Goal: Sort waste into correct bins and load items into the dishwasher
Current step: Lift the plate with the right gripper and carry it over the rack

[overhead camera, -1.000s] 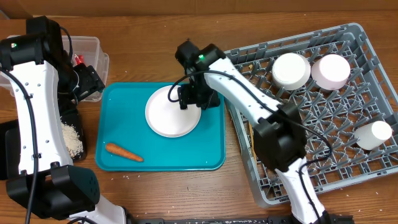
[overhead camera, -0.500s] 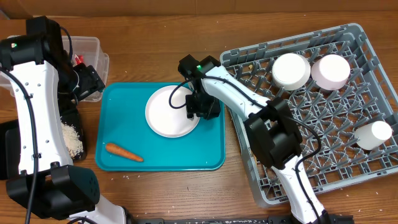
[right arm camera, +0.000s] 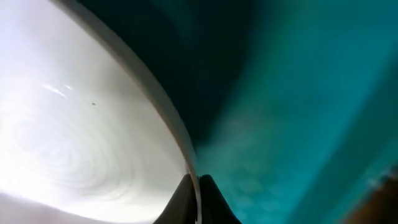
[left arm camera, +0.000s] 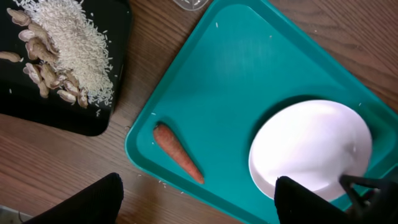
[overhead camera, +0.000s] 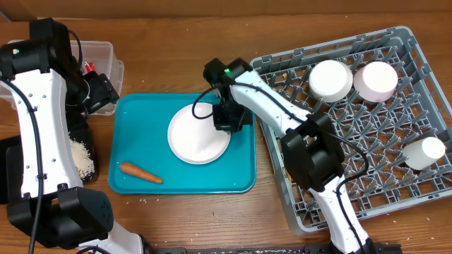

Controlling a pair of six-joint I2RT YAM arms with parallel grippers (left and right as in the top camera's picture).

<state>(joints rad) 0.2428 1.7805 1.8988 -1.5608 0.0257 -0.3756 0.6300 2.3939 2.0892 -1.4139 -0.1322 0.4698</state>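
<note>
Right gripper point(overhead camera: 226, 121) pinches the plate point(overhead camera: 196, 137) by its rack-side rim, plate on the teal tray point(overhead camera: 145, 134). Thin edge grip: lift it and it could slip, swing, or clip the rack point(overhead camera: 353, 162) wall. Left gripper point(left arm camera: 196, 199) hangs spread, empty.

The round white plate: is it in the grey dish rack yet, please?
Not yet: the round white plate rests on the teal serving tray, its rim pinched by the right gripper, outside the grey plastic dish rack.

Bare tray point(overhead camera: 145, 127) between carrot point(overhead camera: 140, 172) and plate point(overhead camera: 194, 139)
</note>
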